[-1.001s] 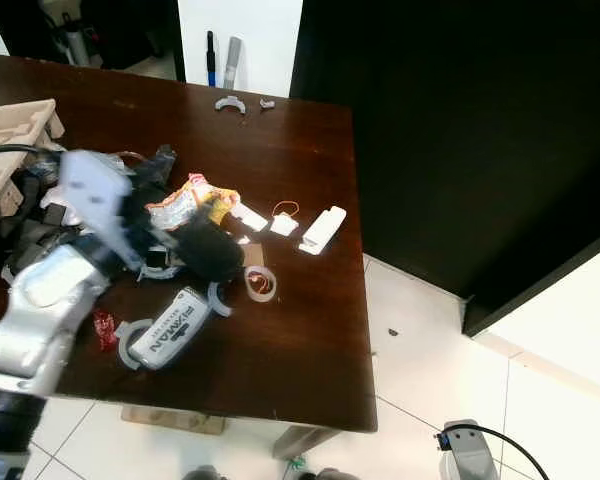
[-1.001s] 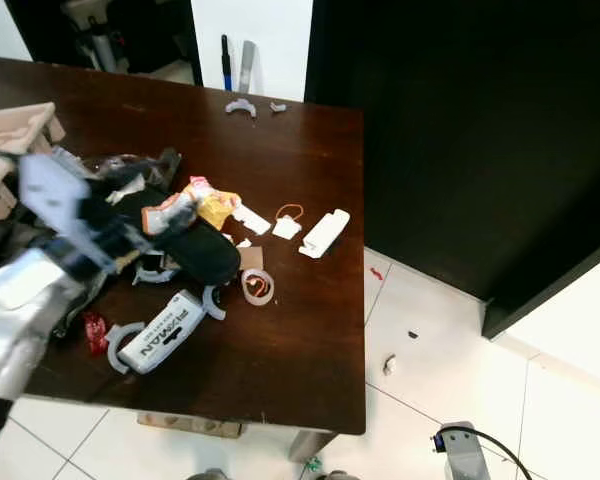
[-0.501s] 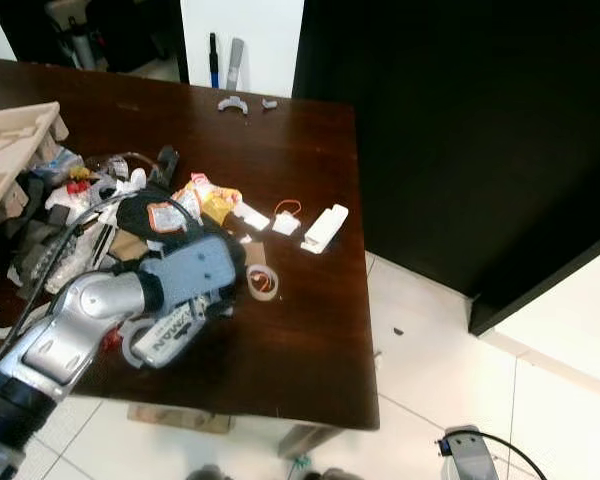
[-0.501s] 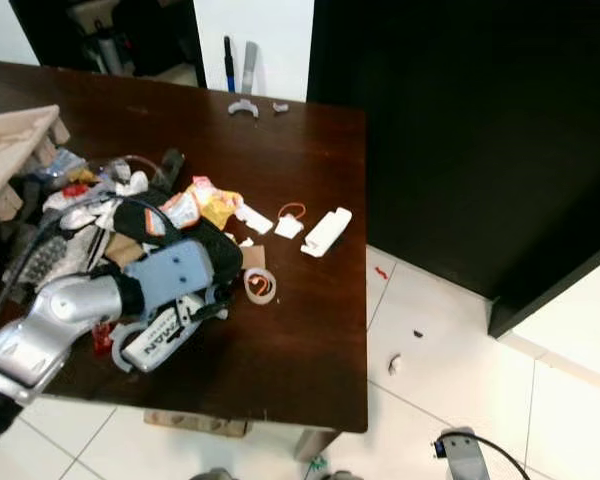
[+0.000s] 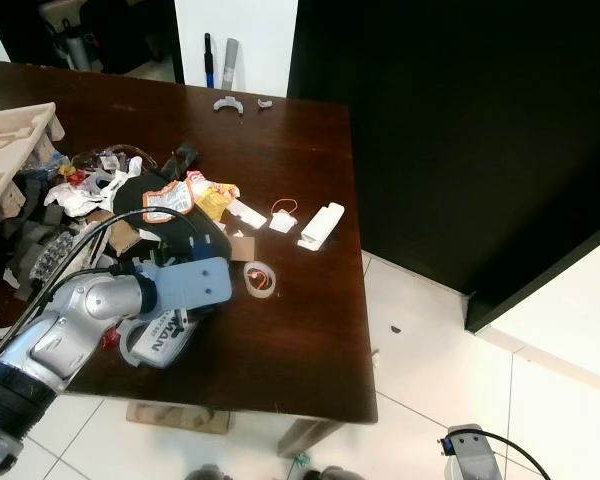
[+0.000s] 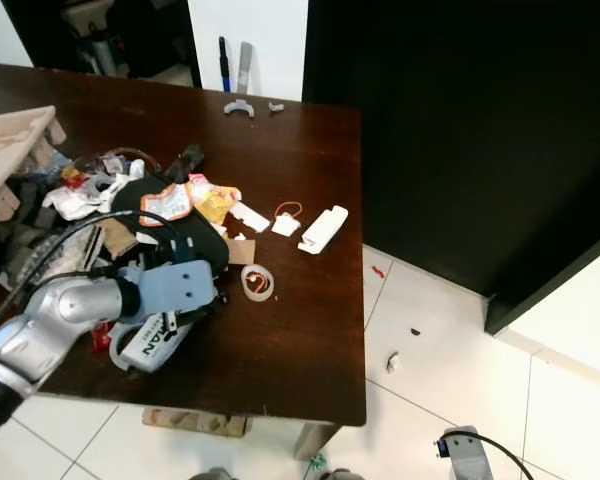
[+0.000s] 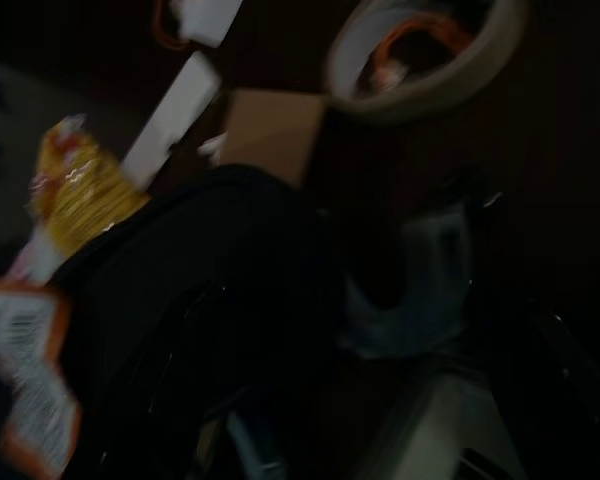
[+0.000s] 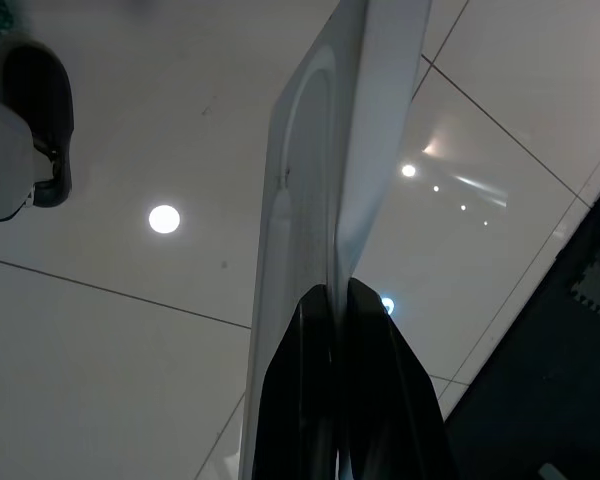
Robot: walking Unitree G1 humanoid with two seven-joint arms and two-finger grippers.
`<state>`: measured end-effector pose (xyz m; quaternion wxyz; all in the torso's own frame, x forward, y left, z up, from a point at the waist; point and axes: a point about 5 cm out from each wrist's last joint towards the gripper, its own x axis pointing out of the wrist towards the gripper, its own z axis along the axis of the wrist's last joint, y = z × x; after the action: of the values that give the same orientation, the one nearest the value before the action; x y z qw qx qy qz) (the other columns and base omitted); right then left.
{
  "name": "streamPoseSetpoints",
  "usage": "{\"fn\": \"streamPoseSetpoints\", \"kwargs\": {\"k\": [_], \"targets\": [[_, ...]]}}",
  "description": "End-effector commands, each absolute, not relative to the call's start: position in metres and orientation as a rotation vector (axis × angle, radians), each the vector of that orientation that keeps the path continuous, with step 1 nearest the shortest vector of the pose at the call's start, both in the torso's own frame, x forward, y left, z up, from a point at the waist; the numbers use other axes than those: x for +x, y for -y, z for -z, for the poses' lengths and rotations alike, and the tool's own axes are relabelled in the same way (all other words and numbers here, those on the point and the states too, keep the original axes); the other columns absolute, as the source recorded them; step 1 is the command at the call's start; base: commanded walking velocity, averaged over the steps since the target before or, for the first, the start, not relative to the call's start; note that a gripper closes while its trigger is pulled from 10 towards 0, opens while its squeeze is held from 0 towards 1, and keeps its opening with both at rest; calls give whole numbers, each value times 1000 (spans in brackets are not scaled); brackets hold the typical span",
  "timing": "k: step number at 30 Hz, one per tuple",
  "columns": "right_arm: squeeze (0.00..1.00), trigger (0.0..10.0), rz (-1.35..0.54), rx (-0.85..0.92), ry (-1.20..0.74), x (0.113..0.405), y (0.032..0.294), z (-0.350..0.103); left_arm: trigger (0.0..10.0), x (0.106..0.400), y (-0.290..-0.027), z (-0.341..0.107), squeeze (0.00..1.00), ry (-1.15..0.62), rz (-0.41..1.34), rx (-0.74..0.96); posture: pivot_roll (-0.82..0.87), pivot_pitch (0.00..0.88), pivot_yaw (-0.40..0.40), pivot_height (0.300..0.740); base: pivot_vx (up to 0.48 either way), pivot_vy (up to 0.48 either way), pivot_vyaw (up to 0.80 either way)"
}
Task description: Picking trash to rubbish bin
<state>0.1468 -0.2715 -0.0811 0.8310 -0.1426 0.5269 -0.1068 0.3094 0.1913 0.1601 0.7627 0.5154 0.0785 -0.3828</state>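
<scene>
Right, my left gripper [image 5: 205, 305] sits low over the table [image 5: 290, 350] clutter, finger spread unclear, with the tape ring [image 5: 259, 279] just beyond it: light, stiff, best pinched across its rim, while my right gripper [image 8: 335, 300] pinches a thin white sheet [image 8: 320, 170].

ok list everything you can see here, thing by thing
table: one, dark brown wood, on white tile floor
tape roll: one, pale, near the table's right edge
white block: one, beyond the tape roll
snack wrappers: a few, orange and yellow, mid-table
black pouch: one, under the wrappers
white labelled pack: one, near front edge
trash heap: mixed, table's left
white flat piece: one, pinched in right end effector
left end effector: over the pack and pouch
</scene>
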Motion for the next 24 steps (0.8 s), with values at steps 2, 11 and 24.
{"fn": "streamPoseSetpoints", "kwargs": {"k": [2,11,24], "targets": [[0,10000,239,-312,-1153,136,277,83,10000,310,-199,-160,0,-187,803,1157,130,135,-66,740,0,0,0],[0,10000,237,-315,-1155,135,278,83,10000,318,-198,-175,0,-106,720,1169,130,135,-66,740,0,0,0],[0,10000,236,-315,-1152,136,277,83,0,318,-221,-154,0,-215,690,1160,122,141,-67,740,0,0,0]]}}
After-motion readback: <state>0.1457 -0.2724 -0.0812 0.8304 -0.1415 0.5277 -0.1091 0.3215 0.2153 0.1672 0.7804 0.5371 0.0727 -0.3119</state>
